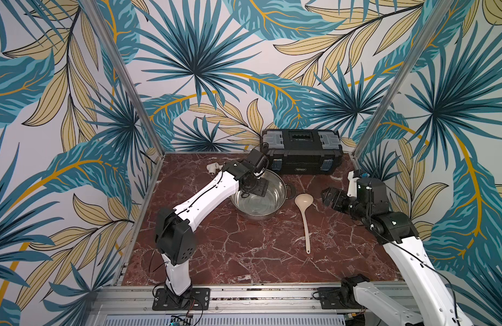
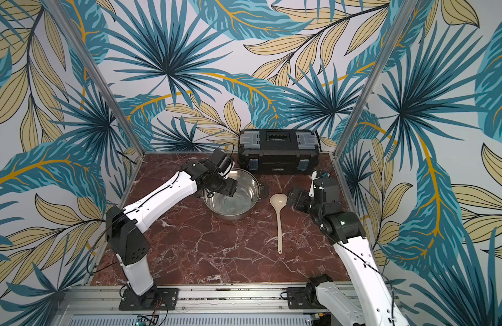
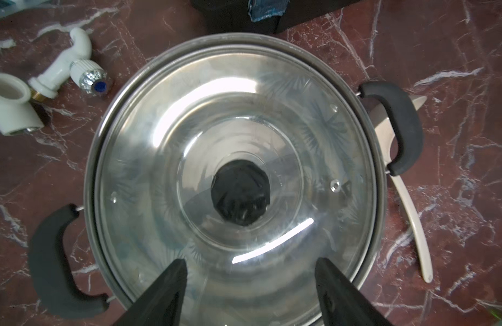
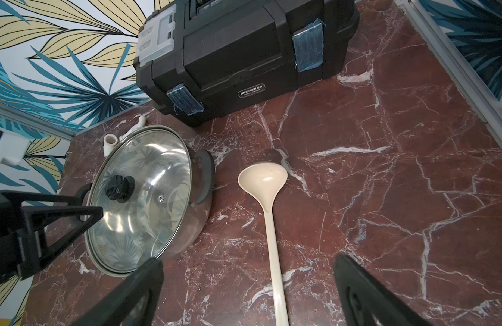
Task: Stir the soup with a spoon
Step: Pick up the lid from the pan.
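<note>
Spoon (image 1: 305, 225): lies flat on the table (image 1: 244, 254) just beside the pot (image 1: 261, 215), untouched, bowl toward the toolbox (image 1: 302, 158).
Handling: we judge it light, stiff, smooth plastic that may twist; we would pinch the slim handle mid-length.
Left hand (image 3: 251, 261): jaws apart above the lid (image 3: 187, 127) knob (image 3: 240, 192), gripping nothing.
Right hand (image 4: 247, 259): spread wide over the spoon, empty.

Tropical leaf-print walls (image 1: 193, 70), teal and yellow; red-brown veined marble surface (image 1: 244, 254); aluminium corner posts (image 1: 119, 65); metal rail (image 1: 258, 296) along front.
</note>
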Robot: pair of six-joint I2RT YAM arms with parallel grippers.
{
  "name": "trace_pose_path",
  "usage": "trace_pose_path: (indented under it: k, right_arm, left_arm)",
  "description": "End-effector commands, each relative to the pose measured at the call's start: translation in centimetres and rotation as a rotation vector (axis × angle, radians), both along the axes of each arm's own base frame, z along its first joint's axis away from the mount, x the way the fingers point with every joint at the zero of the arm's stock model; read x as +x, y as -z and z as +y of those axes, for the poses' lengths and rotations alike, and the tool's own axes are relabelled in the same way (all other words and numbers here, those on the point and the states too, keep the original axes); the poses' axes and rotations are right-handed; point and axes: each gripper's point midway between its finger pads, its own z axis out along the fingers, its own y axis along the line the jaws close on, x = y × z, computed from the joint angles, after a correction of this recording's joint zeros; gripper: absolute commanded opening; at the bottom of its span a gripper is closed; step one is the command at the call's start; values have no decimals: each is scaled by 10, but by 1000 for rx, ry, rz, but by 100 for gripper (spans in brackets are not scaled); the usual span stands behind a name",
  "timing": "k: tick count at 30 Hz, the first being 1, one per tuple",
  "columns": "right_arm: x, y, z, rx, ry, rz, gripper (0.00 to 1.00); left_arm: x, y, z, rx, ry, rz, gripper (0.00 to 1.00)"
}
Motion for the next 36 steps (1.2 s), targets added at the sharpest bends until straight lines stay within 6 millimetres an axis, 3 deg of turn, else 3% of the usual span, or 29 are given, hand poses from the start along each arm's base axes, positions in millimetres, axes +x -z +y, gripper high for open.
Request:
trace_pose_path:
  k: [1,10,19,27,36]
  right_arm:
    - [-9,4,-1,3,6,16,99]
    - [-10,10,-2,5,12,26,99]
    - [-9,12,-3,3,21,31,99]
    - [-11,15,-4,1,30,36,100]
    - [-12,21,-4,7,28,48,100]
  left_arm:
    - [10,-13,2,37,-17,-33,70]
    - [22,-2,-6,57,-27,-42,64]
    - [22,9,-17,31,-9,-12,53]
    - [22,22,-21,39,-4,12,51]
    - [25,13,-25,33,-6,-34,42]
